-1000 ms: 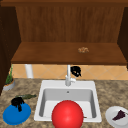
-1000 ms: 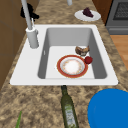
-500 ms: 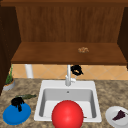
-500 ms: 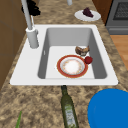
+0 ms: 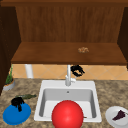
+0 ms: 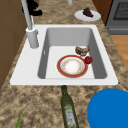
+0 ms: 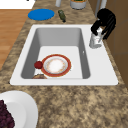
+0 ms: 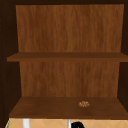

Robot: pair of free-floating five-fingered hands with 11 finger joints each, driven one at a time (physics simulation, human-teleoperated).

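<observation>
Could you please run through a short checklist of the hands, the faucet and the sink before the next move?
1. Right hand at the faucet, fingers curled beside its top: ok.
2. Firm grasp on the faucet: cannot tell.
3. Left hand over the blue plate, away from the sink: ok.
4. Red-rimmed plate lies flat in the basin: ok.
5. Bottle lies on the counter, outside the sink: ok.

The right hand [image 5: 77, 70] hovers at four o'clock from centre, fingers curled; the left hand [image 5: 17, 102] hangs at eight o'clock, fingers drooping.
</observation>
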